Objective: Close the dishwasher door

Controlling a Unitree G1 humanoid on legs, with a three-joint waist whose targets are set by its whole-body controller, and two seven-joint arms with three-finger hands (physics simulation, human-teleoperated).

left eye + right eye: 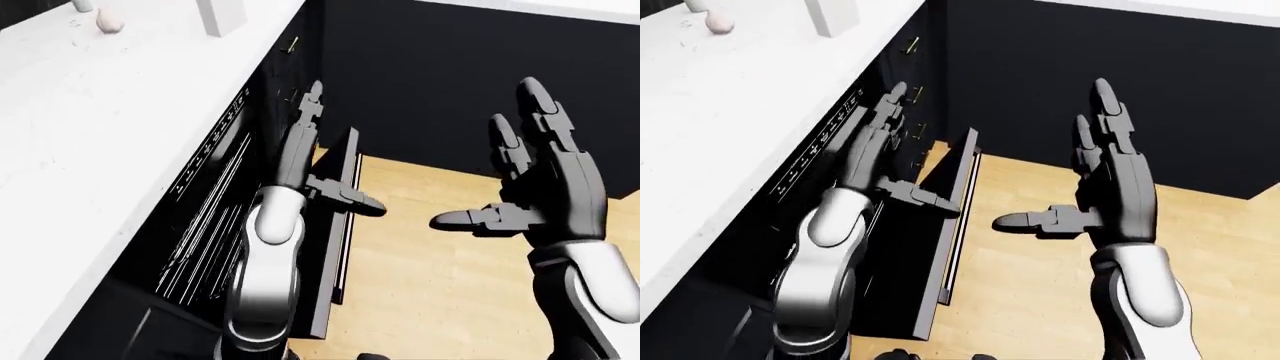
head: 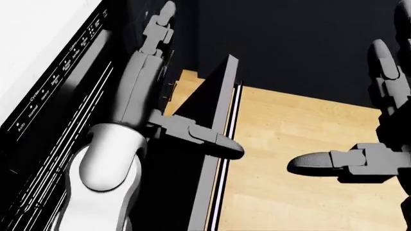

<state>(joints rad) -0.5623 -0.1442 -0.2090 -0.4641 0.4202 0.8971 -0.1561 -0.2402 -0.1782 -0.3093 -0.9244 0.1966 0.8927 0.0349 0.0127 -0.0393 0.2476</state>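
Note:
The black dishwasher door (image 1: 340, 225) hangs partly open, tilted out from the cabinet front under the white counter (image 1: 90, 112). Its top edge also shows in the head view (image 2: 221, 120). My left hand (image 1: 305, 150) is open, held in the air above the door, not touching it, fingers pointing forward, thumb (image 1: 350, 196) to the right. My right hand (image 1: 530, 172) is open and empty, raised over the wooden floor to the right of the door, apart from it. The dishwasher's control strip (image 1: 210, 146) and racks show at left.
Dark cabinet fronts (image 1: 480, 82) close off the top of the eye views. The wooden floor (image 1: 440, 277) lies right of the door. On the counter stand a white block (image 1: 220, 15) and a small pale object (image 1: 108, 22) at the top left.

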